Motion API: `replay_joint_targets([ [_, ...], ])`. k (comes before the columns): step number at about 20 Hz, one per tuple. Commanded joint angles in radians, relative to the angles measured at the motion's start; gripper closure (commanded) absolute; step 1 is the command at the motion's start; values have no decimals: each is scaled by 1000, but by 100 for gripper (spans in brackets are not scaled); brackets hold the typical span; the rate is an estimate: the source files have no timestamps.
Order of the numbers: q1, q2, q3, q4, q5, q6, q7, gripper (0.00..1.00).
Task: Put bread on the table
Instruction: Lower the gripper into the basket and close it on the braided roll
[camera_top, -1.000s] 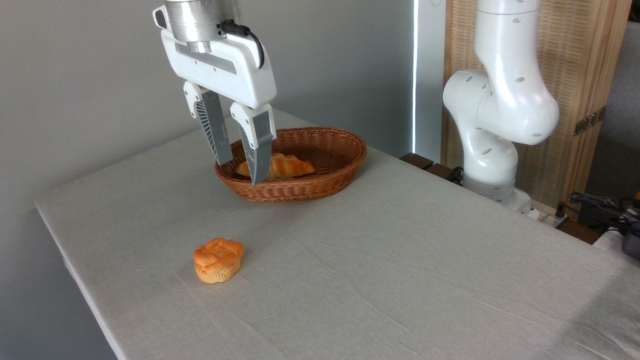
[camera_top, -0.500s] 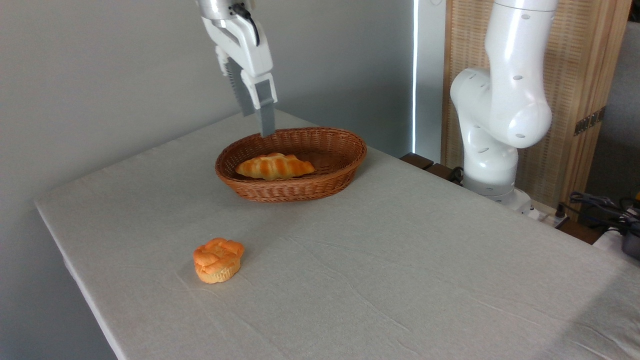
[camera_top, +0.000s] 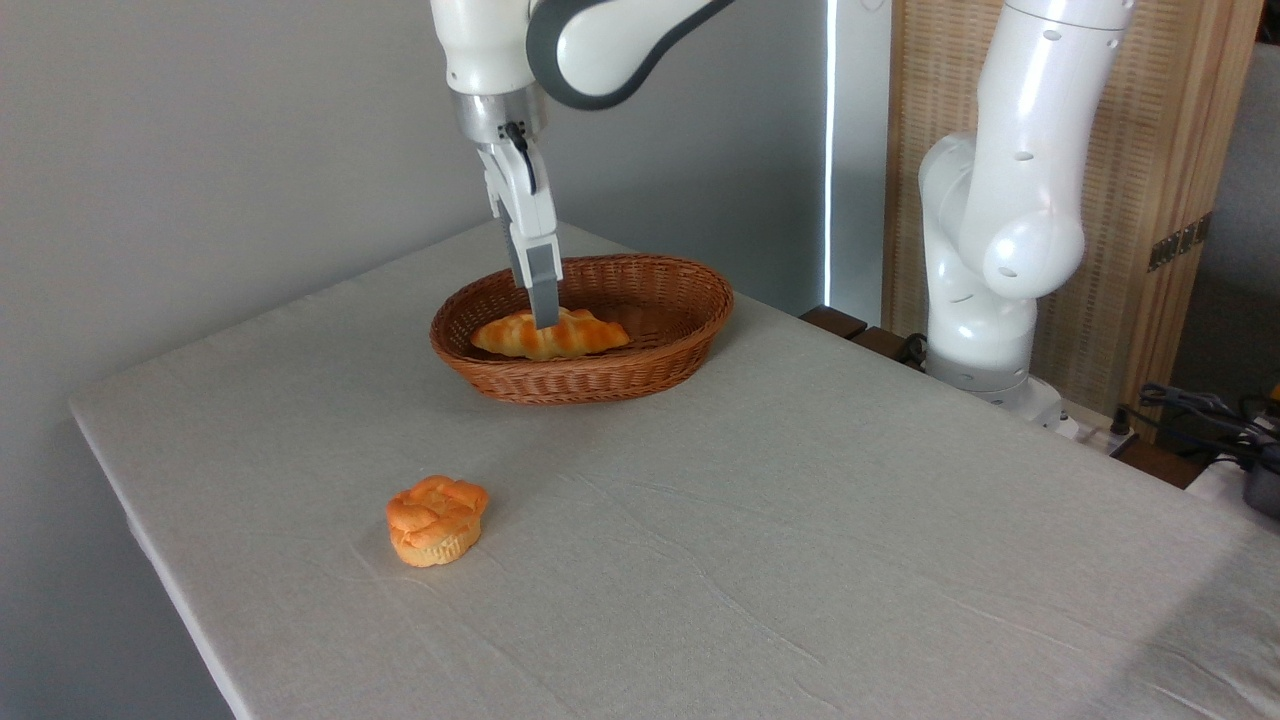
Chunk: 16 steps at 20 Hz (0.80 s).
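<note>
Bread (camera_top: 550, 335): braided loaf lying in the oval wicker basket (camera_top: 640, 375) at the far side of the table (camera_top: 800, 560). Gripper (camera_top: 545, 318) seen edge-on, tips at the loaf's middle; jaws fully open. Grasping step, by the look of it. Next: pinch, lift clear of the rim, set down on cloth, away from the round bun (camera_top: 436, 520).

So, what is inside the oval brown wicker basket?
One braided golden-orange loaf lies inside the oval brown wicker basket. The grey gripper reaches down over it and covers its middle. The near wall hides the basket floor beside the loaf.
</note>
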<state>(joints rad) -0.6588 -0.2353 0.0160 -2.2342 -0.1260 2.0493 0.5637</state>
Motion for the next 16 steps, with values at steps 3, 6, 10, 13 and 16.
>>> replay_joint_targets([
  [3, -48, 47, 4, -16, -12, 38, 165, 0],
  [6, -54, 77, 2, -16, -11, 40, 180, 0],
  [10, -70, 96, -1, -24, -12, 57, 180, 0],
  [13, -68, 108, -7, -24, -14, 60, 176, 47],
  [16, -68, 108, -5, -24, -20, 58, 177, 69],
])
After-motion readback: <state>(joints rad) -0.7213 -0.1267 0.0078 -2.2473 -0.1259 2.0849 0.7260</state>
